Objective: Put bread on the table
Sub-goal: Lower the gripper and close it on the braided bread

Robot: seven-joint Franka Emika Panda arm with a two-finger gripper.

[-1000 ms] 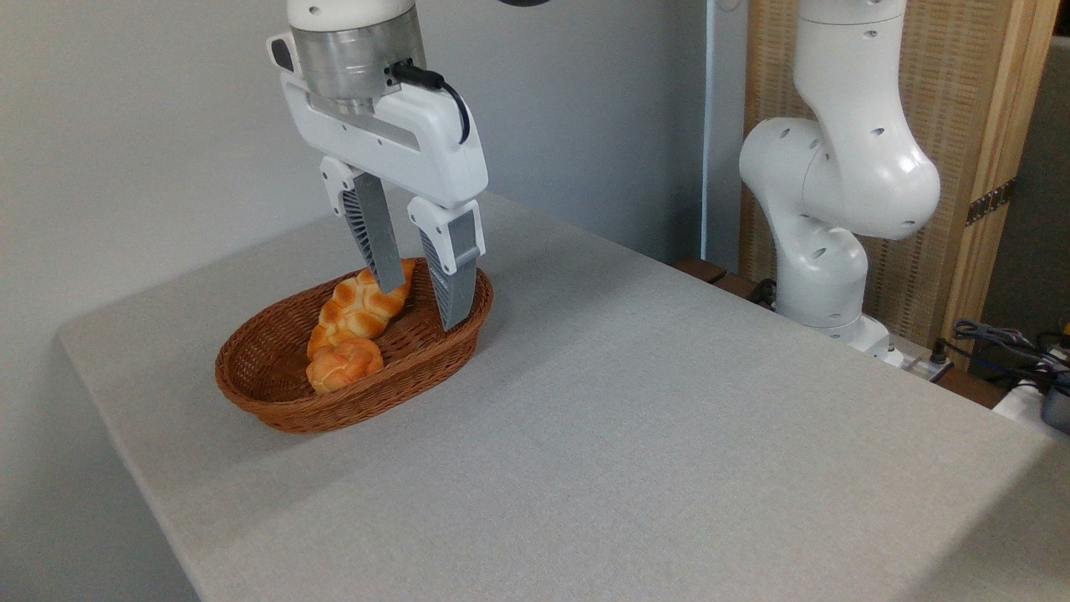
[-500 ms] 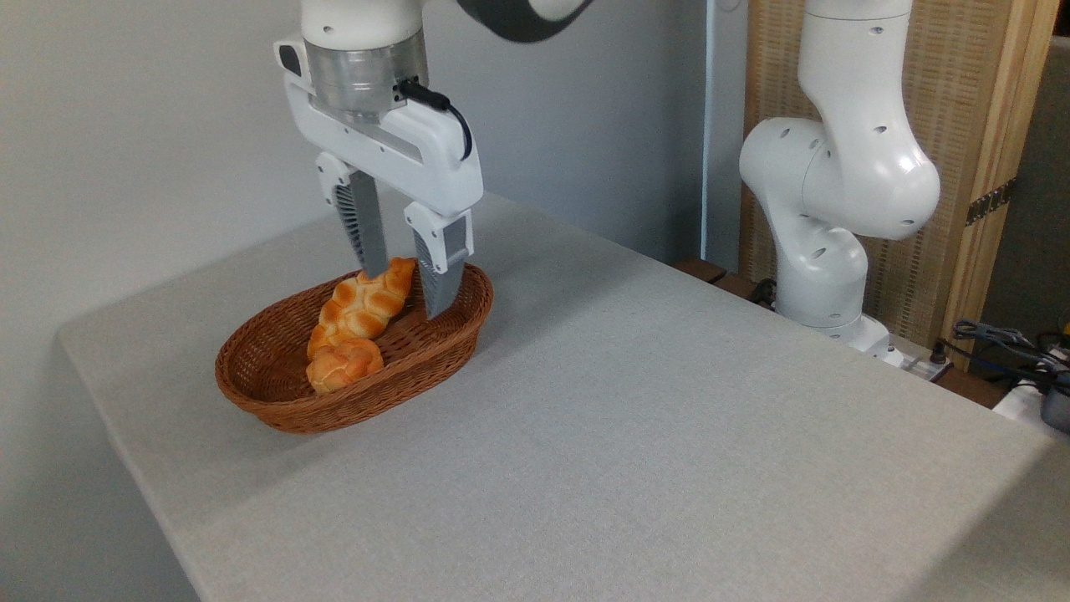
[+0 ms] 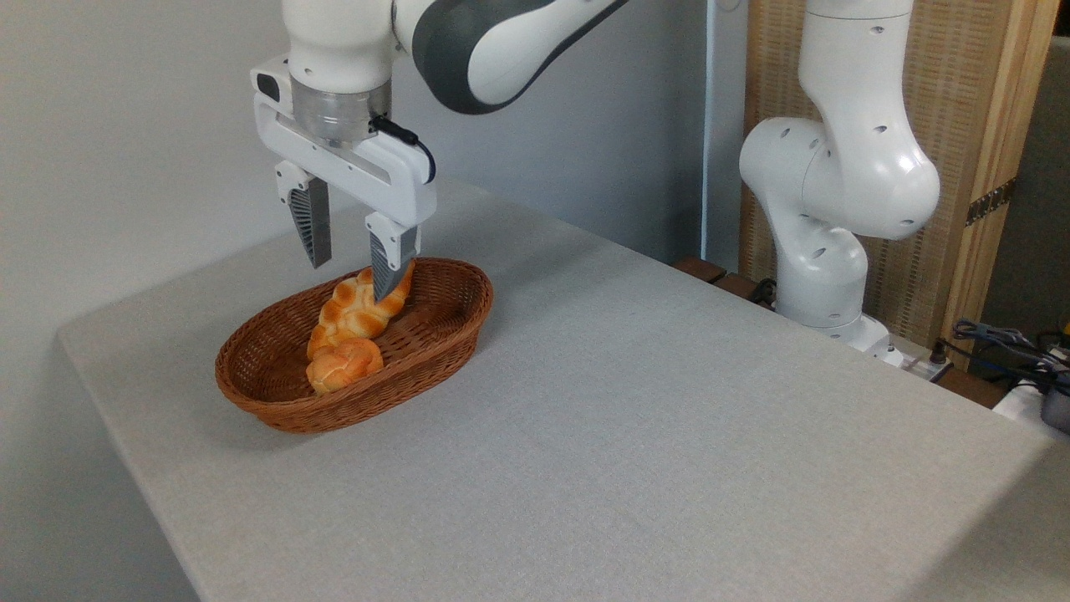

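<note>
With its jaws wide apart and empty, the gripper [image 3: 351,280] hangs above the bread [image 3: 359,308] in the basket [image 3: 276,401], at 9 o'clock of the table [image 3: 635,418], and should descend straddling the loaf's middle before closing.

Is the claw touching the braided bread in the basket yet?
Cannot tell. In the camera view, one finger of the open claw overlaps the bread top; no gap or contact shows plainly.

Matt, fabric-like light grey surface [image 3: 635,418]; rough woven brown wicker oval basket [image 3: 451,322]; glossy golden-orange braided bread [image 3: 355,313]; smooth white plastic arm [image 3: 844,167].
</note>
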